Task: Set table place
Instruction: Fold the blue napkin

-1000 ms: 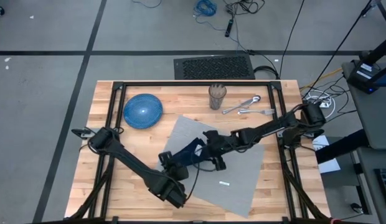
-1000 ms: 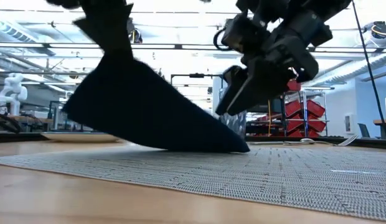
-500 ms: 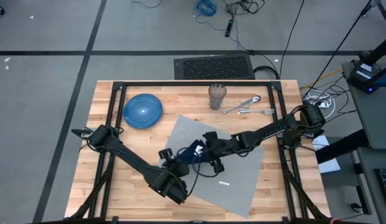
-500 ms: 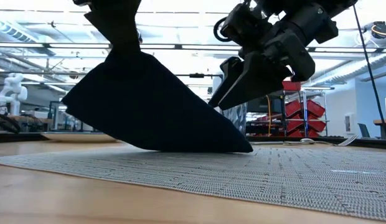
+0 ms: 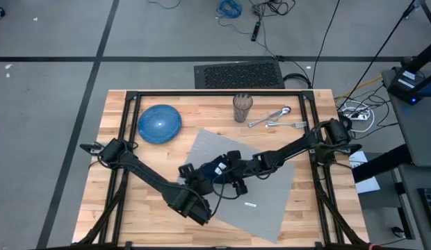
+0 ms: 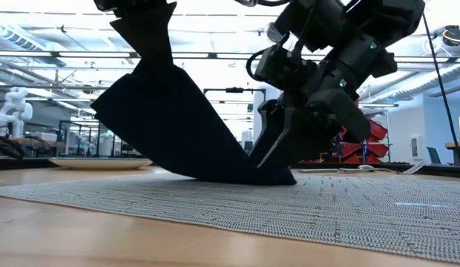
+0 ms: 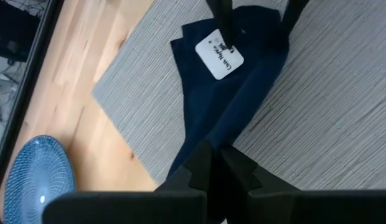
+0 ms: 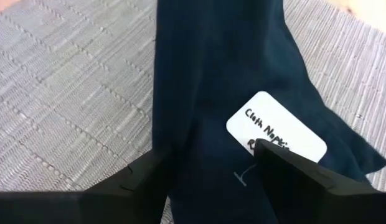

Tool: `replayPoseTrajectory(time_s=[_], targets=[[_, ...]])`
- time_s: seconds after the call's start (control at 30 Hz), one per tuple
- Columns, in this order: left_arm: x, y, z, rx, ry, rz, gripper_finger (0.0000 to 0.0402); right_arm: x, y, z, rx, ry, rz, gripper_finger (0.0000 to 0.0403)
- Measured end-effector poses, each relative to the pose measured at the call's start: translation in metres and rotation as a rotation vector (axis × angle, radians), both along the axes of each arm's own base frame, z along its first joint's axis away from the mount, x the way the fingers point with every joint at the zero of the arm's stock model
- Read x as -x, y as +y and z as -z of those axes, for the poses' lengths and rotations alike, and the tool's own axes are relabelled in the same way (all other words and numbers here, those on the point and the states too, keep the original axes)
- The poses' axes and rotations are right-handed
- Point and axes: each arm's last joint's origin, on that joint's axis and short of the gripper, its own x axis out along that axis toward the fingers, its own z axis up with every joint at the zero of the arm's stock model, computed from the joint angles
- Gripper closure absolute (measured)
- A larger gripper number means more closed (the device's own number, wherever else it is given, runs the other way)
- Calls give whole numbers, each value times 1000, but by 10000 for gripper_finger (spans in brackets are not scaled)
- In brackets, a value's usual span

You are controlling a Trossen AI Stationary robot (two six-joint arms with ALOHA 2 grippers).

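wood table (image 5: 118,208), grey placemat (image 5: 271,208), bright workshop behind

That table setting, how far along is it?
Done: the grey woven placemat lies flat on the wooden table.

In hand: the left gripper holds up a corner of the navy cloth napkin, while the open right gripper straddles its low end.

Left: the round blue plate, glass tumbler and metal cutlery sit off the mat.
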Motion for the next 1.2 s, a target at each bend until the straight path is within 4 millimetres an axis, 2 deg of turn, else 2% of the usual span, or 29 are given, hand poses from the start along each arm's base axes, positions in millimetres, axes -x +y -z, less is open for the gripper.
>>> replayPoseTrajectory(time_s=[0.57, 0.93, 1.2], targets=[[-2, 23, -2, -49, 77, -54, 401, 1, 11, -3, -41, -27, -6, 188], [-4, 27, -2, -53, 86, -50, 401, 0, 26, -8, -62, -95, -41, 188], [-3, 27, -6, -49, 69, -49, 401, 0, 25, -7, -66, -94, -2, 188]])
